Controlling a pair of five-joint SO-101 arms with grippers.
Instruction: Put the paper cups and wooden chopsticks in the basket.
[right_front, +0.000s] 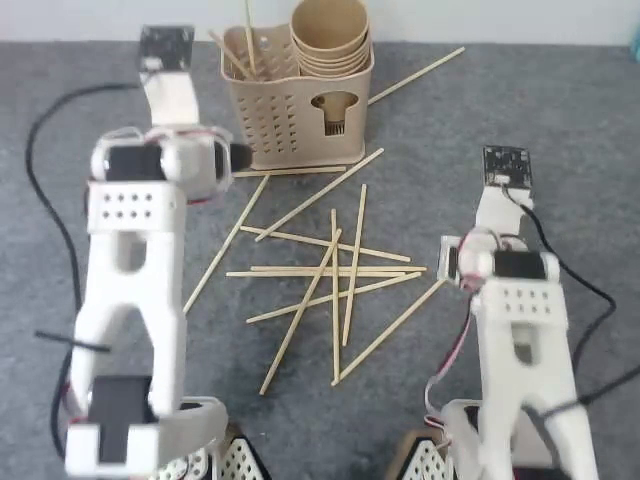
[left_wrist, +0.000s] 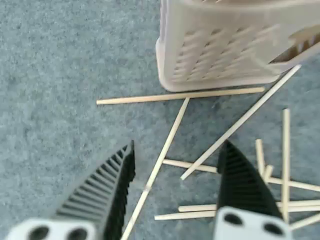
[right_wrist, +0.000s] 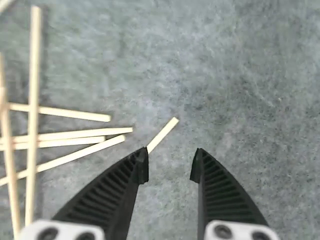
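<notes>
Overhead and close, downward wrist cameras share chopsticks (right_front: 335, 270).

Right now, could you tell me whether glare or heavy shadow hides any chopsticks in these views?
High view: even light, no glare, chopsticks plain against the grey mat. Left wrist view: only a thin shadow along the foot of the basket. Right wrist view: flat light, nothing hidden ahead of the right hand.

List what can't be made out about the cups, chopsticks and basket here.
- Basket, left wrist view: its top is cut off by the picture's edge, so its contents are unseen.
- Paper cups, high view: they are nested in the basket and only rims show, so the count is unclear.
- Standing chopsticks, high view: their lower ends are hidden behind the basket wall.
- Loose chopsticks, right wrist view: the pile is cut off by the edge.
</notes>
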